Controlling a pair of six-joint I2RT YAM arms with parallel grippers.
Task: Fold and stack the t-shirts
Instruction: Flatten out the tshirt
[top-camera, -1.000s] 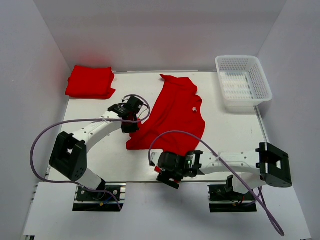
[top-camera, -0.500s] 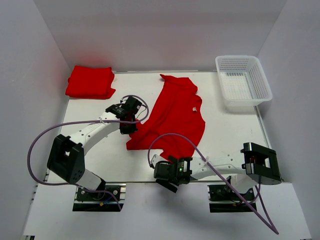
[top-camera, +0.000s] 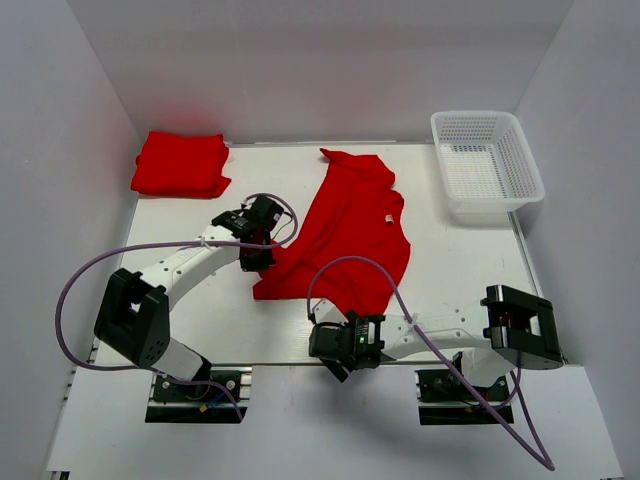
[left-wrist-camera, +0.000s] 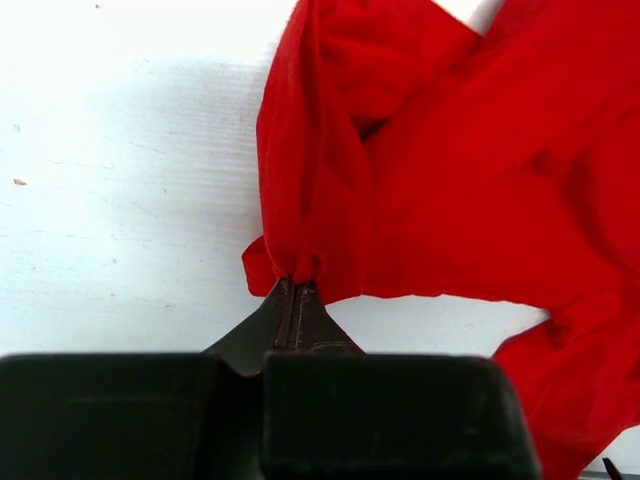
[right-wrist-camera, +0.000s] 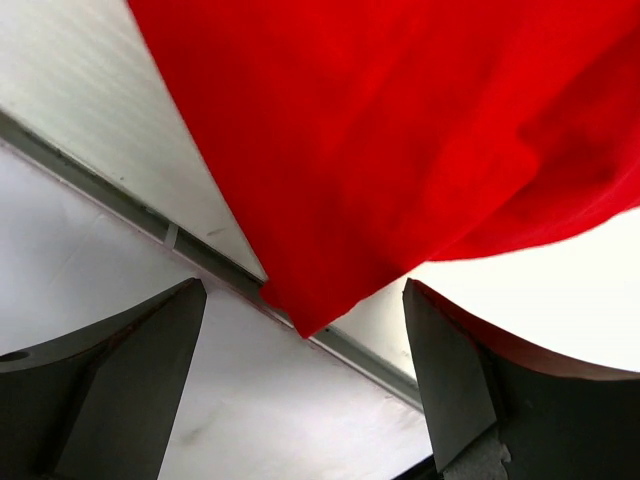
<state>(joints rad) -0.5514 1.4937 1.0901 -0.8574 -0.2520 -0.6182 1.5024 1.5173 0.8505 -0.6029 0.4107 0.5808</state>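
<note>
The loose t-shirt (top-camera: 350, 220) lies rumpled at the middle of the table (top-camera: 225, 330), running from 12 o'clock down toward 6. The folded pile (top-camera: 180, 165) sits at 10 o'clock and the basket (top-camera: 485, 210) at 2. We judge the cloth light, limp and quick to bunch, so it wants taking at hem corners or shoulders, two points at once, and lifting rather than dragging. The left gripper (left-wrist-camera: 297, 290) is pressed together on a gathered fold at the shirt's 8 o'clock edge. The right gripper (right-wrist-camera: 300, 320) stands spread wide at 6 o'clock by the table's near edge, with a hem corner showing between its fingers. Whether it touches them we cannot tell. We see open room at 4 and 8 o'clock for spreading, but the near edge is close and cloth could slip over it.
</note>
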